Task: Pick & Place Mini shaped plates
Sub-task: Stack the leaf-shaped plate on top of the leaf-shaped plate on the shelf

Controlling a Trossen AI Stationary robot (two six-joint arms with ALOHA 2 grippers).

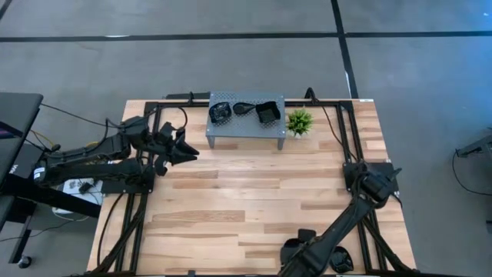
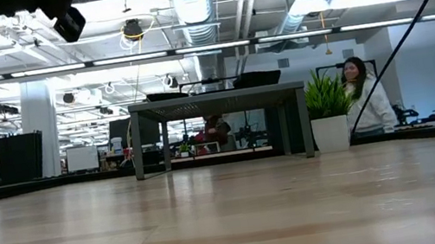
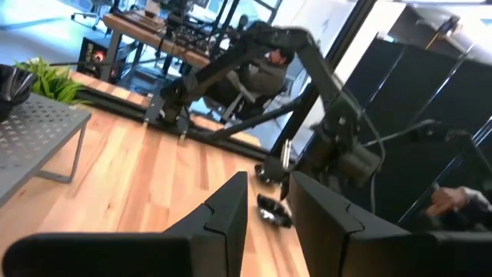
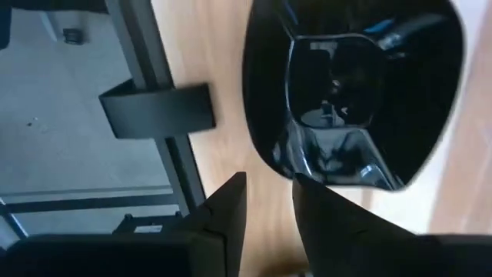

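Three mini shaped plates, glossy black, lie on top of the grey perforated stand (image 1: 246, 123): one at its left (image 1: 220, 112), one in the middle (image 1: 244, 108), one at its right (image 1: 268, 114). Another black plate (image 4: 354, 92) lies flat on the wood near the table's near edge (image 1: 290, 251). My right gripper (image 4: 269, 204) points down beside that plate's rim, open by a narrow gap, nothing between its fingers. My left gripper (image 3: 267, 223) hovers level at the table's left (image 1: 184, 150), left of the stand, open and empty.
A small green plant (image 1: 299, 121) stands right of the stand. Black frame rails (image 1: 350, 131) run along the table's sides and back. Bare wood (image 1: 254, 192) spreads between the stand and the near edge. People show in the room beyond the table (image 2: 363, 99).
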